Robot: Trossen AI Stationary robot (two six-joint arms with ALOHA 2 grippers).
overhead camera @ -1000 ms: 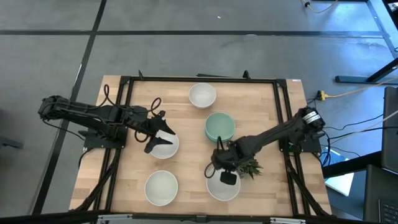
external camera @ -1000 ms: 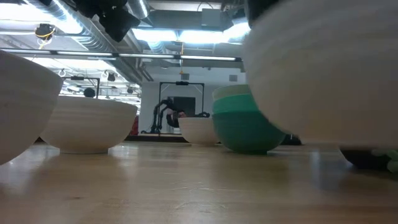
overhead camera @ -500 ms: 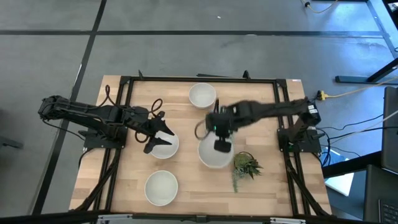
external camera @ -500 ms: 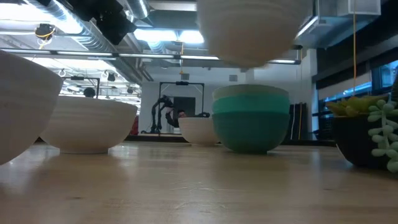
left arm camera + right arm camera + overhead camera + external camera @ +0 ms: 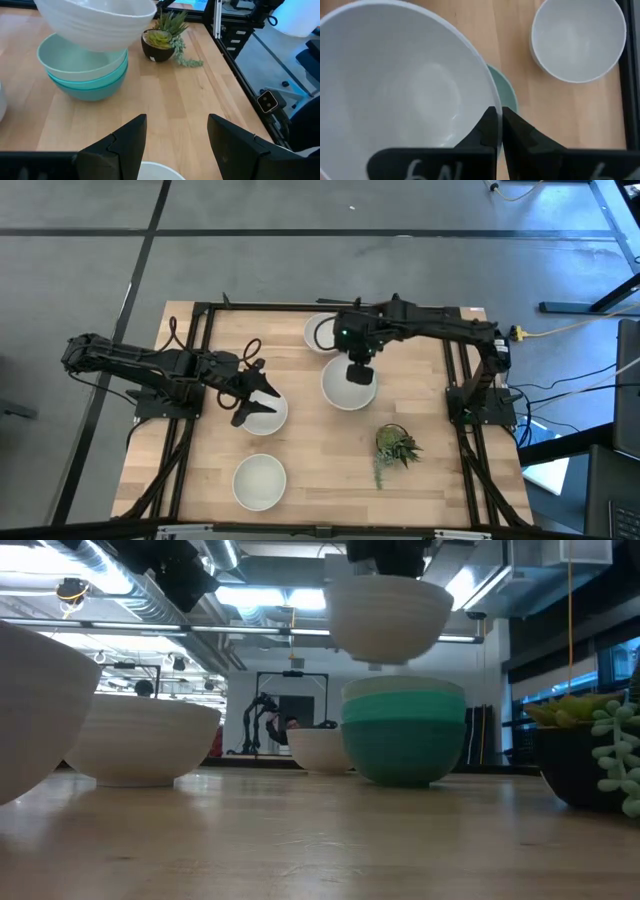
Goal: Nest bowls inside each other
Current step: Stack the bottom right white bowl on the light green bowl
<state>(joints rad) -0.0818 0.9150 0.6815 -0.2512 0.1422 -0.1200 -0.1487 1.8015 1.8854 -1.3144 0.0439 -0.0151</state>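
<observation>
Overhead first: right hand (image 5: 359,374) was clamped on the rim of a white bowl (image 5: 349,387), holding it over the middle of the bench (image 5: 430,470). Another white bowl (image 5: 322,333) sat at the far edge, just beside the arm. Left hand (image 5: 262,393) hung with fingers spread over the rim of a third white one (image 5: 263,413), and a fourth (image 5: 259,481) sat near the front edge. Little plant (image 5: 395,445) was off to the right.

Low cam: held bowl (image 5: 387,618) was up in the air, right above the teal stack (image 5: 404,735), not touching it. Far bowl (image 5: 318,751) peeked out behind.

Left wrist cam: lifted bowl (image 5: 95,22) floated over the mint and teal stack (image 5: 84,72), plant (image 5: 161,40) just beside it.

Right wrist cam: fingers (image 5: 511,135) pinched the rim of the bowl (image 5: 400,95), with a sliver of the stack (image 5: 504,90) showing under it and the far bowl (image 5: 578,39) apart from it.
</observation>
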